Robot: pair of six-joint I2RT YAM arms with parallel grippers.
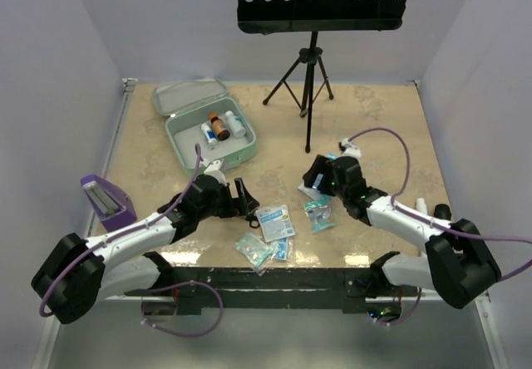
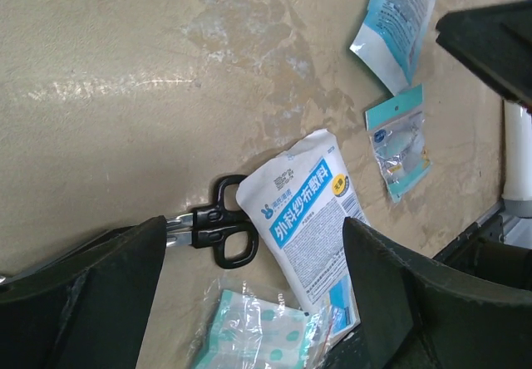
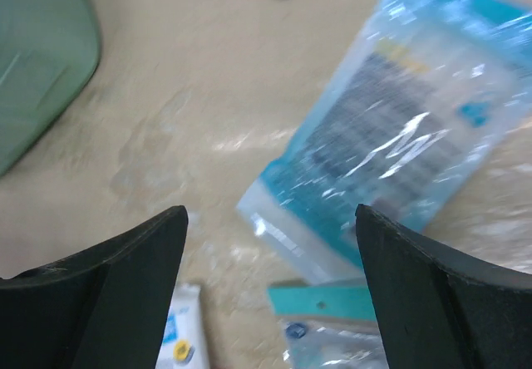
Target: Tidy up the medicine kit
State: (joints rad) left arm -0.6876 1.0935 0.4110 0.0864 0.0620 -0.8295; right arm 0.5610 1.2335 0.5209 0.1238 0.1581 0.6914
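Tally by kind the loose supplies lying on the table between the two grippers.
Scissors: 1
Sealed packets: 5 (one partly tucked under another)
Total: 6

Purple holder [image 1: 108, 200] at the table's [image 1: 382, 128] left edge. Black tripod stand [image 1: 309, 70] far centre. Near centre, scissors [image 2: 224, 232] touch a white packet [image 2: 312, 219]; smaller packets [image 2: 399, 140], perhaps plasters, lie beside it.

The left arm [image 1: 141, 236] is stretching forward and rightward, its left claw [image 1: 244, 198] hanging low with jaws spread wide and nothing between them. The right arm [image 1: 399, 215] is reaching leftward, the right claw [image 1: 313, 175] pointing down, likewise gaping empty.
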